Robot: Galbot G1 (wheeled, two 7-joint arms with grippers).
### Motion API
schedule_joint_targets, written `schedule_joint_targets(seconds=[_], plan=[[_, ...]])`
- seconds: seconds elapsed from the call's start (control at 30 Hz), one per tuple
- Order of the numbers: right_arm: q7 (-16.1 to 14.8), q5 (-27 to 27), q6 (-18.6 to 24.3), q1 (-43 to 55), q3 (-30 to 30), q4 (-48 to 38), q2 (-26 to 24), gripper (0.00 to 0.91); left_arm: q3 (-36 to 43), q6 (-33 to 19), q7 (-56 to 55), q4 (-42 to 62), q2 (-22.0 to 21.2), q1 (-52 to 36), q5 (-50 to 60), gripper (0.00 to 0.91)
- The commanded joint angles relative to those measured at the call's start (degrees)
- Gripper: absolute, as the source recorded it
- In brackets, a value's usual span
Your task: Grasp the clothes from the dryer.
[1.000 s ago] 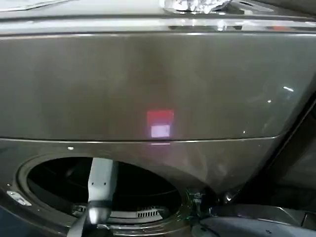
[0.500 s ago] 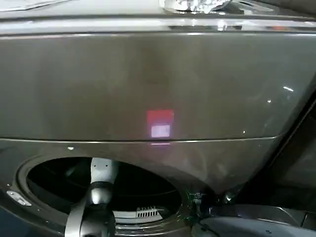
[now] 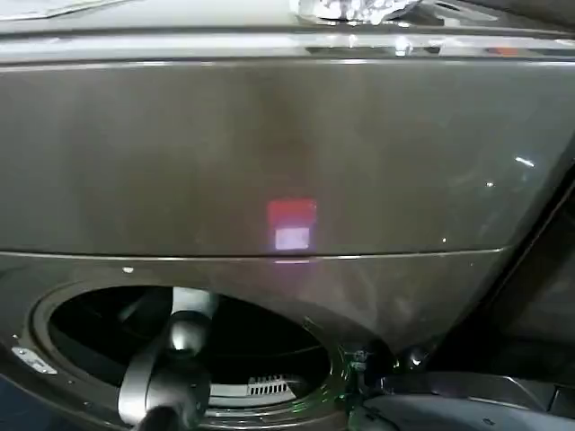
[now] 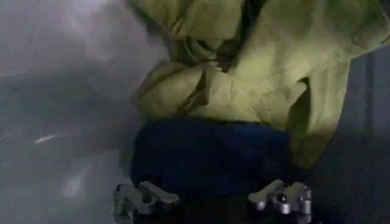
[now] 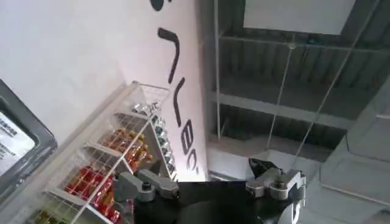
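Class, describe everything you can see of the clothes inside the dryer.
The clothes are a soft, crumpled bundle of two pieces: a bright yellow-green one, creased and folded, piled over a dark navy-blue one. They look like thin woven fabric. They lie inside the dryer on its dim grey drum. The left gripper sits open, its fingers on either side of the navy piece's near edge.

White wall (image 5: pixel 73 55) bearing large dark lettering (image 5: pixel 177 91). Against it stands a wire rack (image 5: pixel 122 164) stocked with red and orange packets (image 5: pixel 97 182) and silvery items on its upper tier. Beyond, an exposed ceiling (image 5: pixel 292 91) of grey beams and thin rods, with a pale rectangular panel (image 5: pixel 298 15) overhead. A crumpled silvery object (image 3: pixel 355 9) rests on a light surface (image 3: pixel 180 13).
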Motion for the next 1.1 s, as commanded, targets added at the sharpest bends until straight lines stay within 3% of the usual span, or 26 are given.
schedule_joint_targets(seconds=[0.03,0.63,0.7,0.8,0.9,1.1], plan=[[0.0,0.1,0.0,0.0,-0.3,0.2,0.2,0.907,0.4,2.4,-1.0,0.9,-0.3,0.3,2.2,0.907],[0.1,0.2,0.1,-0.3,-0.3,0.1,0.1,0.907,2.2,6.4,-3.4,1.2,1.3,1.5,2.8,0.907],[0.1,0.2,0.1,-0.4,-0.2,0.1,0.0,0.907,2.3,6.8,-3.5,1.2,1.6,1.6,2.6,0.796],[0.1,0.2,0.1,-0.4,-0.2,0.1,-0.2,0.907,2.5,7.4,-4.2,1.3,1.6,1.6,2.1,0.171],[0.1,0.2,0.2,-0.4,-0.2,0.0,-0.2,0.907,2.7,7.5,-4.5,1.4,1.6,1.6,2.0,0.046],[0.1,0.2,0.2,-0.5,0.0,-0.2,-0.2,0.907,2.6,7.7,-4.5,1.4,1.7,1.6,1.5,0.0]])
